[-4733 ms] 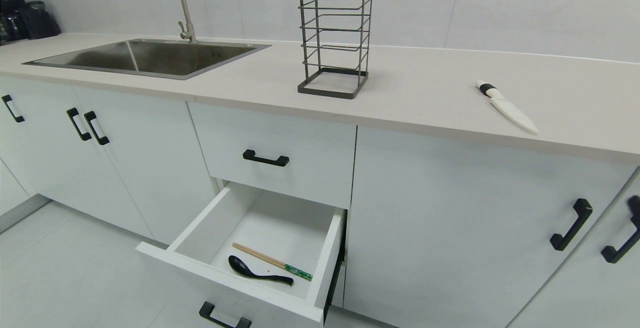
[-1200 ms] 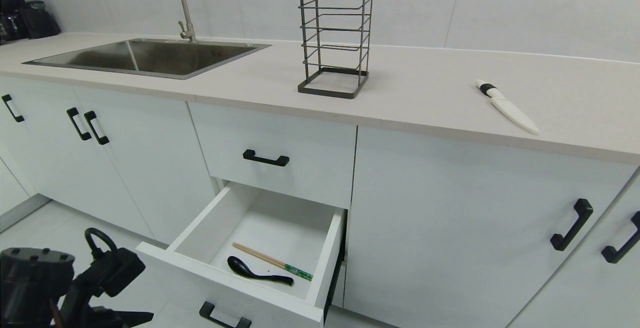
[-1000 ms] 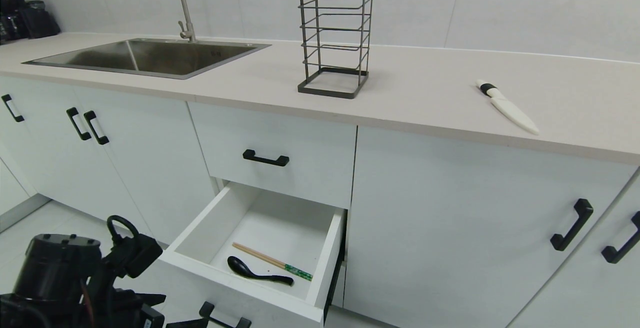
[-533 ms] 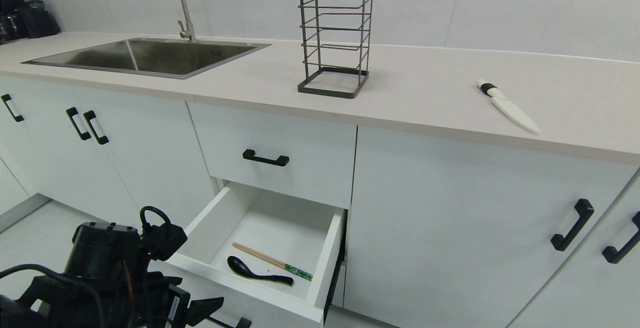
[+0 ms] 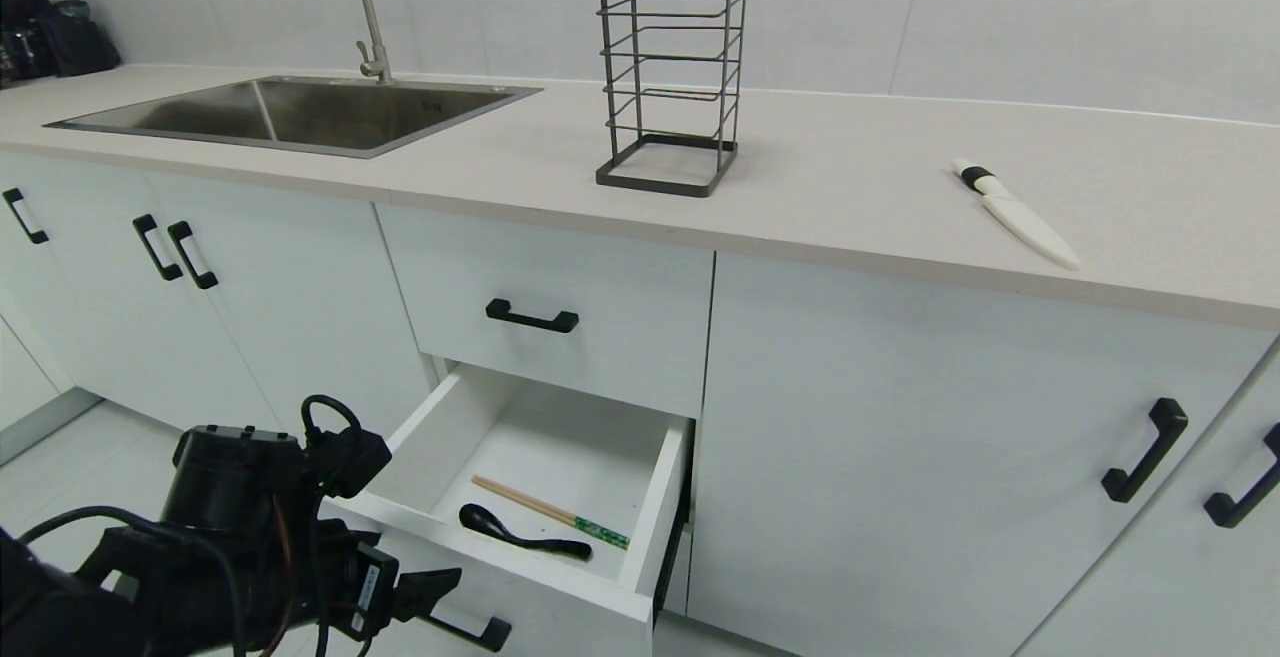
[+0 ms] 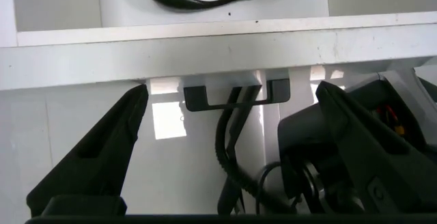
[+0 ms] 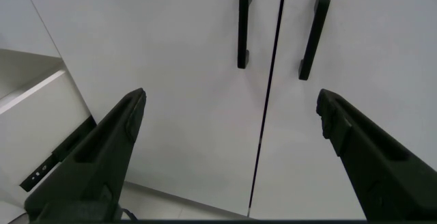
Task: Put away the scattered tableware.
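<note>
Near drawer handle [image 6: 205, 102], left tool [image 6: 232, 91], spread.

Before me a steel sink [image 5: 300, 112] sits sunk in the pale countertop [image 5: 850, 187], its curved faucet [image 5: 368, 12] rising behind it. Dark appliances [image 5: 60, 37] stand at my far left. Below, white cabinet doors [image 5: 290, 337] carry black handles [image 5: 190, 257].

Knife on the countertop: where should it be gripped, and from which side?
Grip the knife at its blunt far end, by the black band; the near end tapers to a point by the countertop's front edge. It lies flat, on the robot's right, so the right hand should likely come from above, closing across its narrow width.
</note>
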Controlling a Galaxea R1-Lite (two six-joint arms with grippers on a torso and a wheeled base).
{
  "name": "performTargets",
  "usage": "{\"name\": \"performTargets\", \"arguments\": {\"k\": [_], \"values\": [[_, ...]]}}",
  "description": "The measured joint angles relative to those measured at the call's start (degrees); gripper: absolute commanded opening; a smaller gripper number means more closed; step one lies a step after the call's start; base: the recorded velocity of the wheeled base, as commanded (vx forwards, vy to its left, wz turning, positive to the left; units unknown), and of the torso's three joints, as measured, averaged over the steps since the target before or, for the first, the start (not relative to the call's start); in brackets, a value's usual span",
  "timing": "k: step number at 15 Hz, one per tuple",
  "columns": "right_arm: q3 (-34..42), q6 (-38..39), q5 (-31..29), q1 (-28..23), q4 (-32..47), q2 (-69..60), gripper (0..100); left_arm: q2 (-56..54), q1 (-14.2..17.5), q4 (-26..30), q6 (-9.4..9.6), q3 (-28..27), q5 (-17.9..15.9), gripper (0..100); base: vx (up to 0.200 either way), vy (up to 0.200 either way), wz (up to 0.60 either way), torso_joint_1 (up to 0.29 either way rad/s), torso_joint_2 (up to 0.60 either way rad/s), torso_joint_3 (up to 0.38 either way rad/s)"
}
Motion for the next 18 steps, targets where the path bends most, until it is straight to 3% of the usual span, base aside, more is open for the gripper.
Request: {"name": "performTargets", "arguments": {"k": [9,18], "values": [[-0.02,0.0,0.0,0.0,0.0,0.01,100,12.81,-0.13,-19.93,-0.16,-3.61,-0.2,100,0.0,0.0,0.0,0.0,0.0,0.0],[-0.02,0.0,0.0,0.0,0.02,0.04,100,21.22,0.02,-21.52,-0.68,-12.98,-0.24,100,0.0,0.0,0.0,0.0,0.0,0.0]]}}
